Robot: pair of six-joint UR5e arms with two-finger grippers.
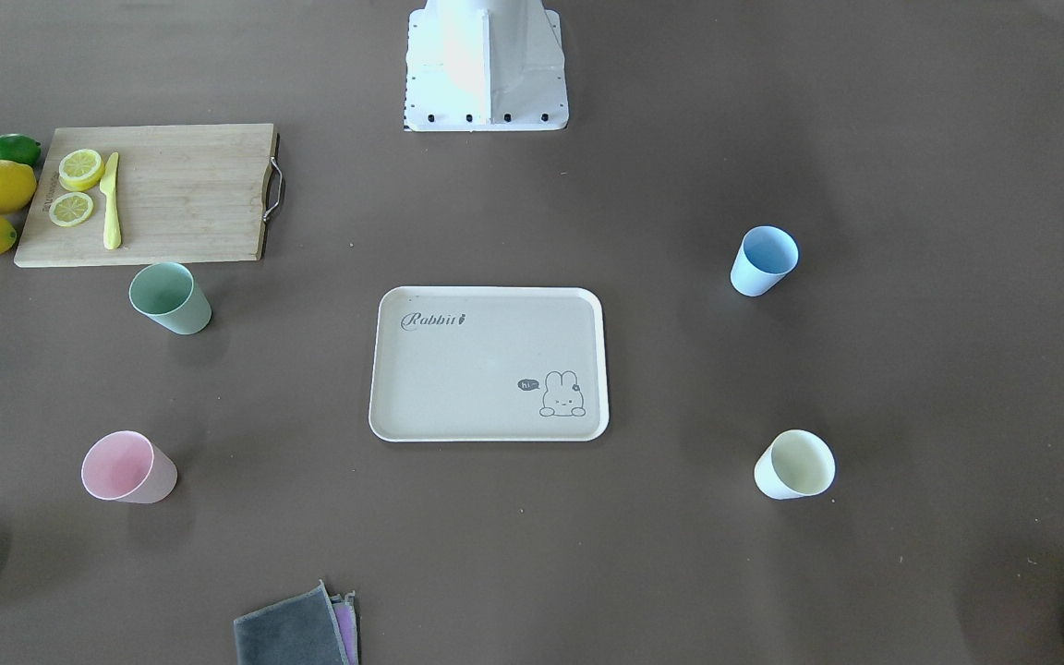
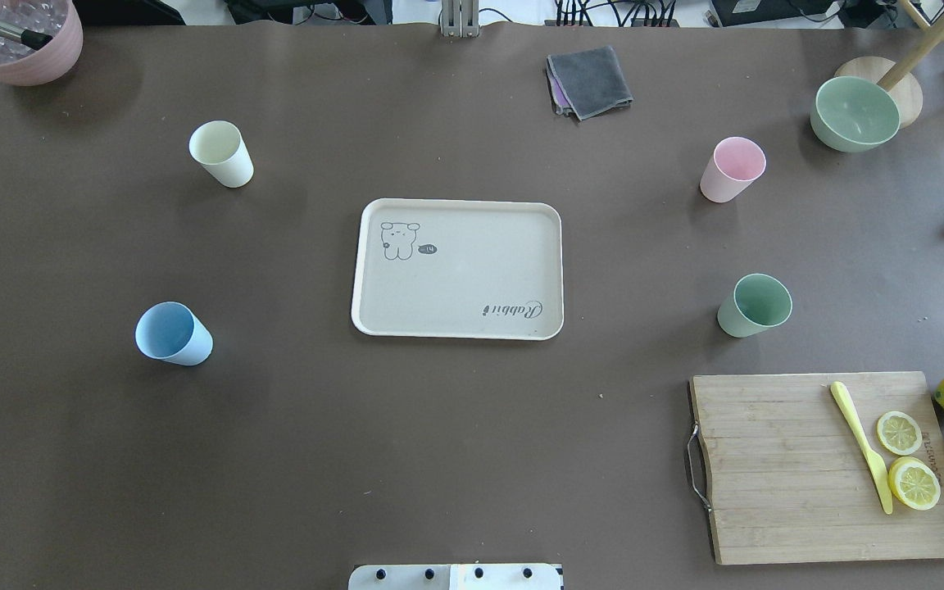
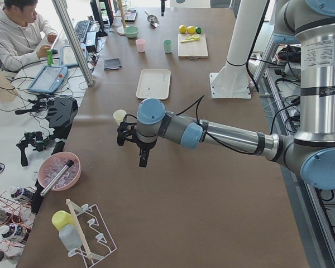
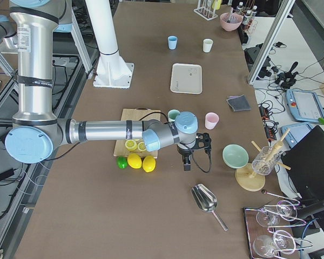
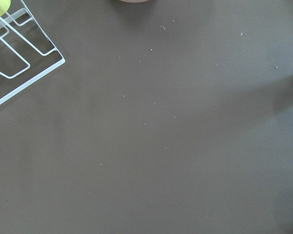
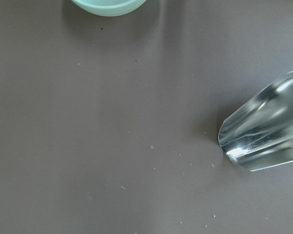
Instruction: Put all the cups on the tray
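The tray (image 2: pixel 472 270) lay mid-table (image 2: pixel 456 459), its long axis parallel to my base-side edge, while the cream cup (image 2: pixel 222 153) and blue cup (image 2: pixel 173 333) toward my left end and the pink cup (image 2: pixel 732 169) and green cup (image 2: pixel 755 305) toward my right stood upright, mouths up, with bare surface between each and the tray (whether my left gripper (image 3: pixel 143 159) and right gripper (image 4: pixel 187 163) were wide or narrow, I could not tell).

Brown-covered table (image 2: pixel 439 459), aluminium frame post (image 3: pixel 75 42), seated operator (image 3: pixel 19 30), cluttered side bench (image 3: pixel 11 128)

Cups (image 2: pixel 221 154) & tray (image 2: pixel 456 270) matt plastic — cutting board (image 2: pixel 783 467) wood, scoop (image 4: pixel 205 200) glossy metal.
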